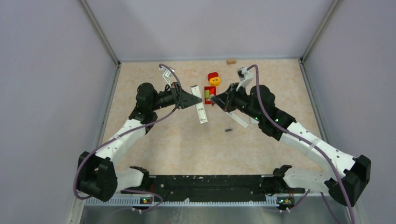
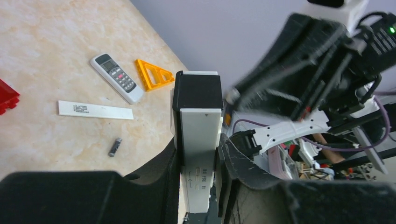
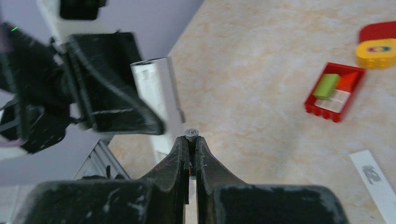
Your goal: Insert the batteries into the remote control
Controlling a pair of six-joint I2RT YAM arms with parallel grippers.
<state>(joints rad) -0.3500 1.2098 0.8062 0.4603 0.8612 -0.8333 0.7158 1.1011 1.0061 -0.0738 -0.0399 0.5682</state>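
At centre of the top view, left gripper (image 1: pixel 189 99) and right gripper (image 1: pixel 214 99) face each other; a loose battery (image 1: pixel 228 129) lies on the worktop (image 1: pixel 163 140), lower right. Left wrist: jaws clamp the white remote control (image 2: pixel 201 121). Right wrist: narrow jaws pinch a second battery (image 3: pixel 191 134).

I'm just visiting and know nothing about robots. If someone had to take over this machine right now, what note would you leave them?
Left gripper: shut on the white remote, held up off the table.
Right gripper: shut on a battery, its metal end poking past the fingertips, near the remote but not in it.
On the table: one loose battery, a flat white strip that may be the cover, and a second remote.
Done: remote and one cell are in hand.
Left: seat the held cell, then the loose one. Whether any cell is already inside cannot be seen.
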